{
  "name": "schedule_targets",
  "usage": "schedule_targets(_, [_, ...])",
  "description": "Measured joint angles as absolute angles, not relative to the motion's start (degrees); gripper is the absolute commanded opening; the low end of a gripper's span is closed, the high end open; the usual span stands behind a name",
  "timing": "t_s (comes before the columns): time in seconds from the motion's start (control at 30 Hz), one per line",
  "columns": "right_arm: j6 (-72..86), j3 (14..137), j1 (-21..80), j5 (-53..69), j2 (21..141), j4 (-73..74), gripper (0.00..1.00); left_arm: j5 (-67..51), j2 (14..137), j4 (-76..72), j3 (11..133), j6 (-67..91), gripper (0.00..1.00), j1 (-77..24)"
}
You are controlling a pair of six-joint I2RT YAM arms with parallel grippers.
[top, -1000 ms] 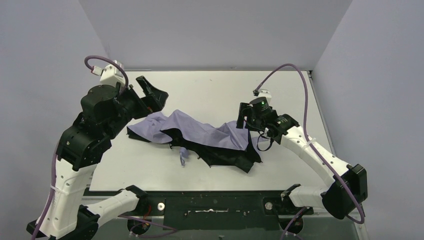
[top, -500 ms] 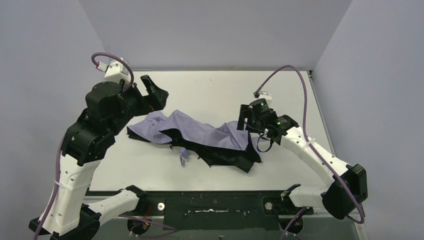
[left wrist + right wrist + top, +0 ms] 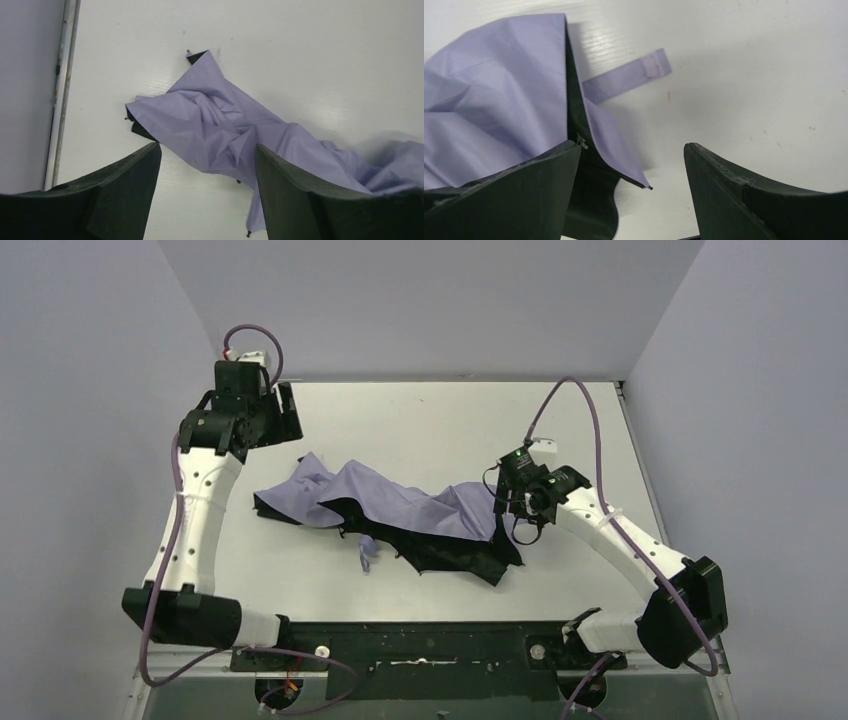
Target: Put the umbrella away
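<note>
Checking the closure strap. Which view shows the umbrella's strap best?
Right wrist: the strap lies flat on the table, its fastener patch showing, at the edge of the umbrella. From the top it is too small to make out; left wrist shows only canopy fabric.

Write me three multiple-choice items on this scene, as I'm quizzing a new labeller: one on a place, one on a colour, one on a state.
1. Where does the umbrella lie?
A. spread flat on the table
B. hanging from a gripper
C. on the floor

2. What colour is its outer fabric?
A. red
B. pale lavender
C. green

3. How is the right gripper?
A. open, holding nothing
B. shut on the strap
C. shut on the fabric

Answers:
1 A: the top view shows it spread on the tabletop.
2 B: every view shows lavender cloth.
3 A: its wrist view shows the jaws apart, clamping nothing.
</note>
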State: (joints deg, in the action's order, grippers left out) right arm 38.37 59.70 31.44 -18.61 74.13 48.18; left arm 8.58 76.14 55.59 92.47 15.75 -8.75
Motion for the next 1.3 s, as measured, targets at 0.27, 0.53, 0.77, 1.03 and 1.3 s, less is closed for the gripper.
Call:
schedule_targets(0.27, [39.0,59.68,30.33,-21.61,79.15,50.06,0.79,8.4,90.39,55.2,92.18,11.38,0.46,-0.36])
schedule_targets(0.53, [36.77,55.81,25.63,-18.09,82.83,45.63,0.51,10.5,99.79,55.02,92.31,7.84,0.36,2.48])
schedule_targets(0.77, [35.24,53.56,23.18,-14.9,84.23,42.89,0.31,12.01,108.51,53.25,94.59,6.68,0.18,7.42])
schedule_targets(1.03, [35.16,49.69,23.18,-10.79,84.23,40.51,0.08,13.56,117.03,49.39,97.21,5.32,0.1,8.23])
schedule_targets(1.3, [35.24,46.83,23.18,-8.54,84.23,38.79,0.07,13.72,124.51,48.42,100.47,5.1,0.08,7.84])
